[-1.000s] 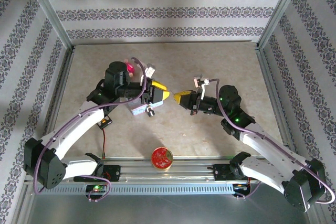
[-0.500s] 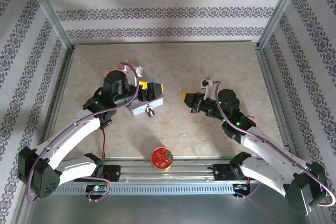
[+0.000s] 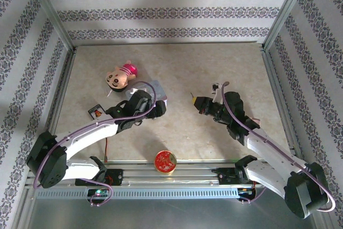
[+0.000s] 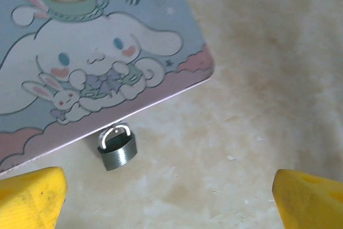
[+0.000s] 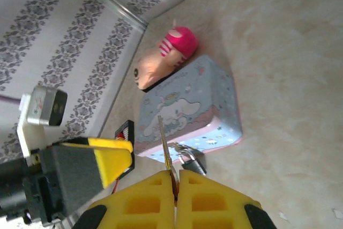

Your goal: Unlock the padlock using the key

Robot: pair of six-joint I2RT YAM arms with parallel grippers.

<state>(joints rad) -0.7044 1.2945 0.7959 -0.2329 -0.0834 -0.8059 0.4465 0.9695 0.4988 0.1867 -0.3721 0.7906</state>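
The small silvery padlock (image 4: 117, 147) hangs from the front edge of the pale blue cartoon tin (image 4: 96, 63) and rests on the table. My left gripper (image 4: 171, 202) hovers over it, open wide, with one yellow fingertip (image 4: 29, 197) on each side and nothing between them. In the top view the left gripper (image 3: 156, 109) covers the tin's (image 3: 159, 90) front. My right gripper (image 5: 176, 186) is shut on the key (image 5: 165, 146), whose blade points toward the padlock (image 5: 191, 163). In the top view the right gripper (image 3: 195, 100) sits to the right of the tin, apart from it.
A pink-and-peach doll (image 3: 120, 76) lies behind the tin. A small black card (image 3: 96, 112) lies behind the left arm. A round red disc (image 3: 165, 161) sits by the front rail. Patterned walls close off the table on three sides.
My left gripper has opened wide, and its arm has swung lower and nearer over the tin's front, uncovering the doll. My right gripper has drawn slightly right with the key.
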